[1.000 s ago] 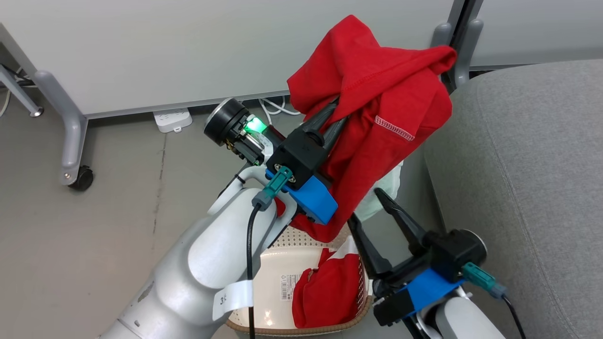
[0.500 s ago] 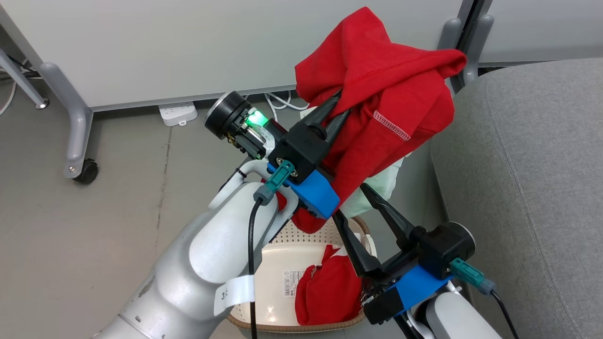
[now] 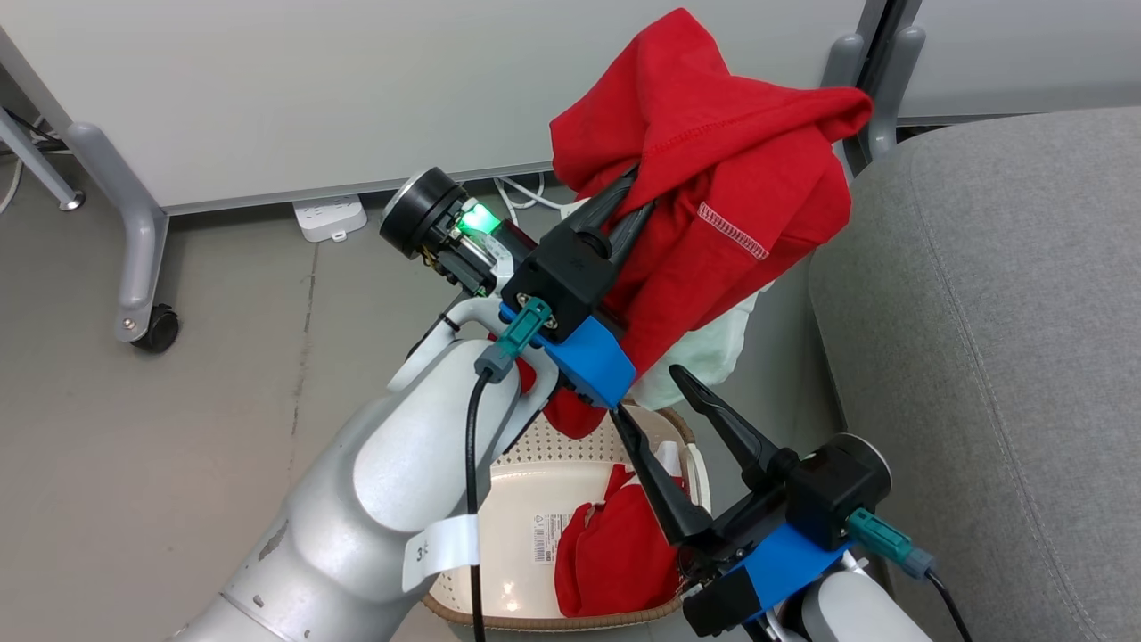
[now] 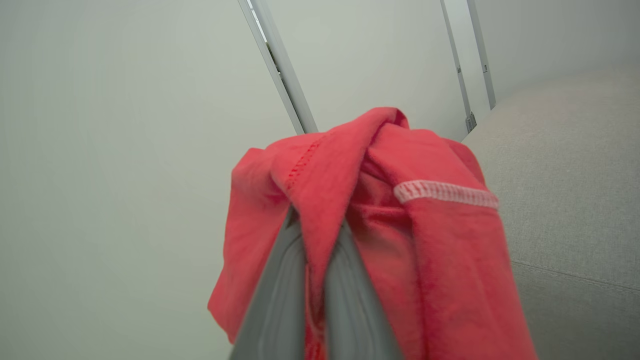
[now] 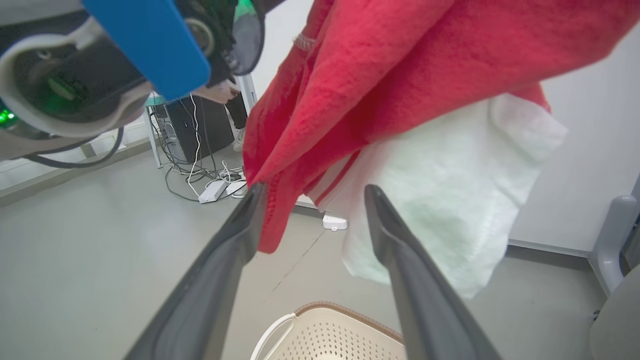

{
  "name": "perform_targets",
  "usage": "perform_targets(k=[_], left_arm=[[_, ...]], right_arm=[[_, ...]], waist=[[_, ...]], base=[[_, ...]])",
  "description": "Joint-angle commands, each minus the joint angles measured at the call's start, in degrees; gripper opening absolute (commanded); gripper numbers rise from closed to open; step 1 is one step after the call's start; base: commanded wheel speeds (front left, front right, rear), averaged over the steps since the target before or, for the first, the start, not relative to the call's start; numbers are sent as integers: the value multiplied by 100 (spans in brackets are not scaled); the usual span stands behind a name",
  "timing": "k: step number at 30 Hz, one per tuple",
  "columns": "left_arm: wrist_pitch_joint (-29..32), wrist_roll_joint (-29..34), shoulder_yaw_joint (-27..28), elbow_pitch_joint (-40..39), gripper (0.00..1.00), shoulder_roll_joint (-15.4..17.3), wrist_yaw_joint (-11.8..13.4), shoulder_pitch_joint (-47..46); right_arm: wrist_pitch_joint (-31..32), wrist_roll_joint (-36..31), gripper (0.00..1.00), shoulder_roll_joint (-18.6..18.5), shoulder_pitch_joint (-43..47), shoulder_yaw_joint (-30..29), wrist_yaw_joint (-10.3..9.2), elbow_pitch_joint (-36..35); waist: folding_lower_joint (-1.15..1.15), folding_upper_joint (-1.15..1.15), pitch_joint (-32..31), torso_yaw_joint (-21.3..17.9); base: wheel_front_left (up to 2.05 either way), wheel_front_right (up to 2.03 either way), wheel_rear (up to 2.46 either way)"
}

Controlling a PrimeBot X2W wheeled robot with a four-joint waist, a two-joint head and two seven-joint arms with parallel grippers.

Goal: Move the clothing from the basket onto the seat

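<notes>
Your left gripper (image 3: 627, 193) is clamped shut on a soft bright-red garment (image 3: 713, 160) with a white panel, raised above the oval cream perforated plastic basket (image 3: 570, 446), just left of the large grey woven-fabric seat cushion (image 3: 998, 312). Carry it right until the hanging tail clears the cushion's edge, then lower and release. Your right gripper (image 3: 645, 390) is wide open and empty above the second red garment (image 3: 615, 553), which lies in the basket.

Held garment (image 3: 713, 160) hides tips of L fingers (image 3: 613, 201).
</notes>
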Motion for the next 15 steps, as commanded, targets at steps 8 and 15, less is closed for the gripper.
perform_targets(k=[8,15], left_arm=[[-28,41,48,13,0,-8,-23,12],[-28,54,66,-22,0,-19,-34,37]], right_arm=[[-4,106,100,-10,-34,140,3,-123],[-4,126,100,-25,-140,77,3,-42]], waist=[[0,0,-23,10],[0,0,-34,18]], base=[[0,0,0],[0,0,0]])
